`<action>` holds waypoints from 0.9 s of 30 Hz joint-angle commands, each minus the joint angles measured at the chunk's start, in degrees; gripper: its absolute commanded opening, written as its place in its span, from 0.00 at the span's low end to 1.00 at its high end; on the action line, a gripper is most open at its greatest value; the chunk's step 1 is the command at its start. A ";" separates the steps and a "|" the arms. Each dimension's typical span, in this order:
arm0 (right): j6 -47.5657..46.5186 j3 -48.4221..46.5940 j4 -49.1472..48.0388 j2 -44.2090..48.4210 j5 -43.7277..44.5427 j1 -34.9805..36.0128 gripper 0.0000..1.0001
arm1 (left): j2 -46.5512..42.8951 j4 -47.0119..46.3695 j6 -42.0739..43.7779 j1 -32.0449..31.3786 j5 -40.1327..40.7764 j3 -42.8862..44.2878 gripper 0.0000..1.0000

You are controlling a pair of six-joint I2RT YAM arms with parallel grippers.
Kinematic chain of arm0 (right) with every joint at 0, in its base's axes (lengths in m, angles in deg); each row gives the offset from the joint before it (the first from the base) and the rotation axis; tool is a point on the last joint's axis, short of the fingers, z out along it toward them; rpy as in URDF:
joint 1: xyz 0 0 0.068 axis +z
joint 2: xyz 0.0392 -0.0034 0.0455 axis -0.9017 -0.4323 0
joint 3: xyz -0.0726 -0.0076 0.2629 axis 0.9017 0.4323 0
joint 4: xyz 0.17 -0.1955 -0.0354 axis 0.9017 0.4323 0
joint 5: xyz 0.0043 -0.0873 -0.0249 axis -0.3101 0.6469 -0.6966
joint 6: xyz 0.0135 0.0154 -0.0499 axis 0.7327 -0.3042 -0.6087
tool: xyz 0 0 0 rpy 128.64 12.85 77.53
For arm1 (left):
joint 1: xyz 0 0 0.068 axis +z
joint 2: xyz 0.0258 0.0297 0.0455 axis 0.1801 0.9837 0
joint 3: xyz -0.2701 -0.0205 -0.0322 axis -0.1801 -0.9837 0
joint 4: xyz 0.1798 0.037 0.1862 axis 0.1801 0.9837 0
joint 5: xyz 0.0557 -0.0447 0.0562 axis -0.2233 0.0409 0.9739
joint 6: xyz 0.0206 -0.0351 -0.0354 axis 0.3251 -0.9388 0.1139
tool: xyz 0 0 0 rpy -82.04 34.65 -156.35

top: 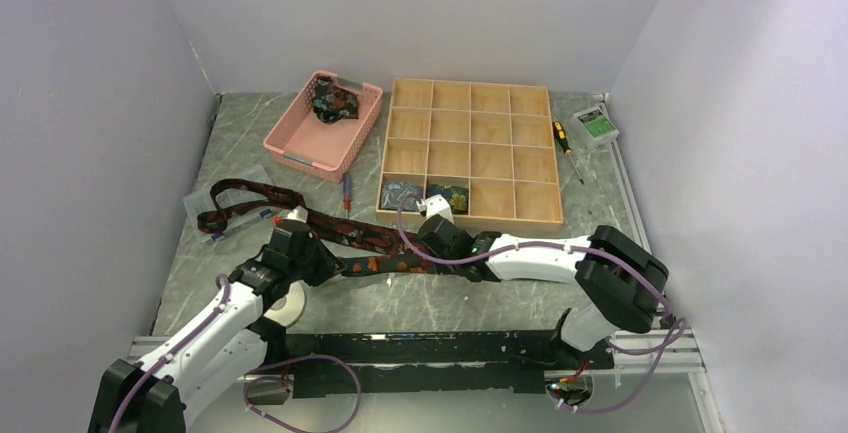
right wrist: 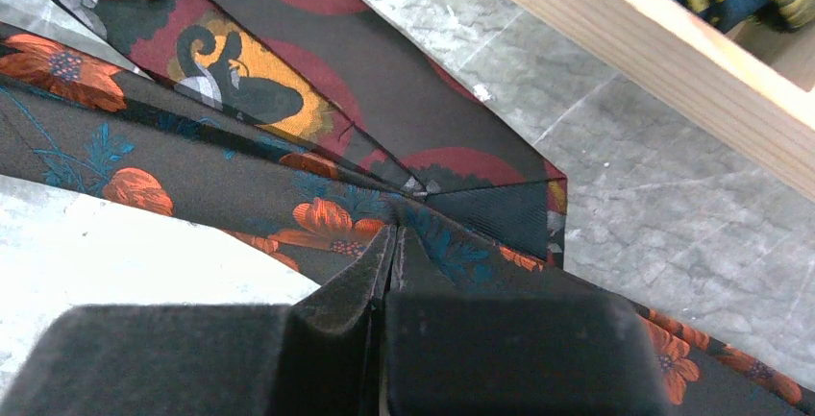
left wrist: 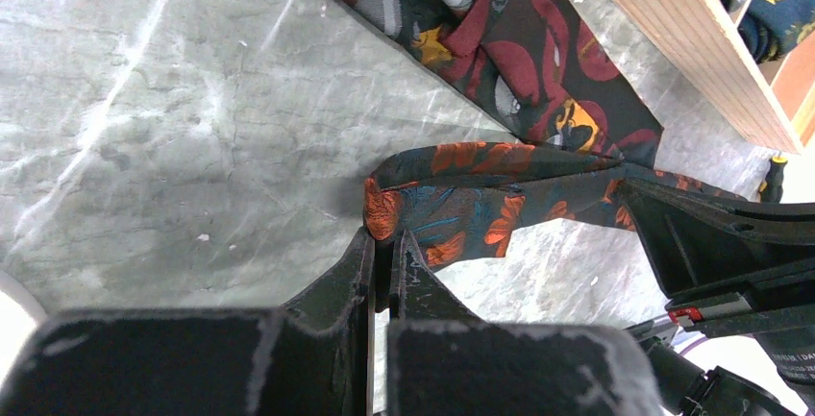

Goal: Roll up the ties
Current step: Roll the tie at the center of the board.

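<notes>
Black tie, printed with orange flowers, lies doubled over itself.

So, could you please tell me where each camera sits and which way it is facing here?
Top external: above and behind the bases, looking down over the table; left arm and right arm both show, meeting at the orange-flowered tie.
Left wrist: on the left arm, looking along the left gripper, shut on that tie's fold.
Right wrist: on the right arm, looking along the right gripper, shut on the same tie.
Shared: both wrist views catch the maroon tie and the wooden tray's wall.
</notes>
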 commanded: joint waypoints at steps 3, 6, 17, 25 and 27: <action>0.88 -0.47 2.59 -0.76 -0.97 -0.31 0.00 | 0.04 3.52 -0.49 -0.07 6.00 2.78 0.03; 1.72 0.68 3.20 -0.37 -1.11 -0.24 0.00 | 1.22 4.67 -0.55 -0.07 7.92 3.45 0.03; 3.71 -2.65 4.37 4.93 -0.48 -0.18 0.41 | 3.97 2.31 -2.14 -0.07 8.32 2.62 0.03; 3.56 -6.77 -3.47 4.69 -15.93 0.30 0.20 | 3.29 2.75 -2.77 -0.15 8.43 2.24 0.03; 4.91 -8.60 -5.95 1.05 -20.36 0.33 0.13 | 2.97 2.90 -2.56 -0.22 8.47 2.26 0.03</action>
